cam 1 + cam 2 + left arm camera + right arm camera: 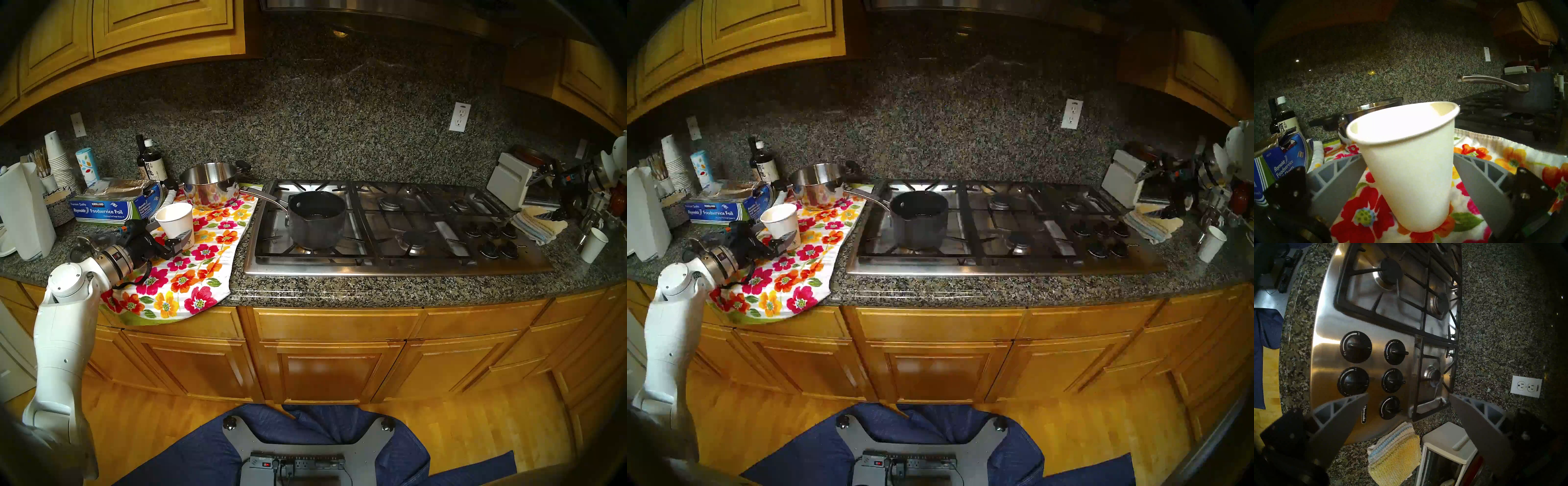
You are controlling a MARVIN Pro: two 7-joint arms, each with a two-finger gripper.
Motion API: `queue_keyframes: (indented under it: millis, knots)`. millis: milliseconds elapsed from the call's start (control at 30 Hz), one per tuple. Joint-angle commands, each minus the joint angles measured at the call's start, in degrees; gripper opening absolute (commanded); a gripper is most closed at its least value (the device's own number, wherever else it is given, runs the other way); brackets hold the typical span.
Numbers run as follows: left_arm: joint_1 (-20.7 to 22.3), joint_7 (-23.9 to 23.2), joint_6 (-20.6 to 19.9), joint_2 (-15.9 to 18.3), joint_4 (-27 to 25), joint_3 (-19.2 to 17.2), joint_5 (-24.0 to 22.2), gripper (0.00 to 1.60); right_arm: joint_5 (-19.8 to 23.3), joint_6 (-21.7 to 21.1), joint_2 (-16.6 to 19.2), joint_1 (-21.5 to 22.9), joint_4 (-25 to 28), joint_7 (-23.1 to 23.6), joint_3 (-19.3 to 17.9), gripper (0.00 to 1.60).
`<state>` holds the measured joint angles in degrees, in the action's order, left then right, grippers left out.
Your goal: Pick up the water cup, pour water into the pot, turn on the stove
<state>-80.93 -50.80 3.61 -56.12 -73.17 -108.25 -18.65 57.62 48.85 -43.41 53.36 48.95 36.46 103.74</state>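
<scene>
- The left gripper (1408,178) points level across the counter (390,288), its jaws spread wide, one on each side of the water cup (1407,162). In the left wrist view there is a narrow gap between each grey finger (1335,183) and the cup wall, so the cup is bracketed but not clamped.
- The water cup stands upright on the flowered towel (190,271), just in front of the shiny steel pot (210,185) and beside the foil box (112,207).
- The pot (317,219) sits on the front left burner of the stove (390,224), its long metal handle reaching back left over the towel's edge.
- The right gripper (1408,412) hangs well above the stove's right end with its jaws fully apart and nothing between them; beneath it lie the black knobs (1371,373), a folded yellow cloth (1395,456) and a white appliance (1446,446).
- A smaller white cup (593,244) stands on the counter right of the stove.
</scene>
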Motion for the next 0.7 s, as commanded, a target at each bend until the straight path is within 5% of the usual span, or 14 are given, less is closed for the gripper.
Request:
queue_keyframes:
  millis: [0, 667]
  knots:
    - [0.3, 0.2, -0.3, 0.8, -2.7, -1.0, -0.3, 1.60, 0.2, 0.1, -0.5, 1.5, -1.2, -0.5, -0.4, 1.60]
    - [-3.8, 0.4, -3.5, 2.9, -8.2, -3.6, 0.3, 1.60, 0.2, 0.1, -0.5, 1.5, -1.2, -0.5, -0.4, 1.60]
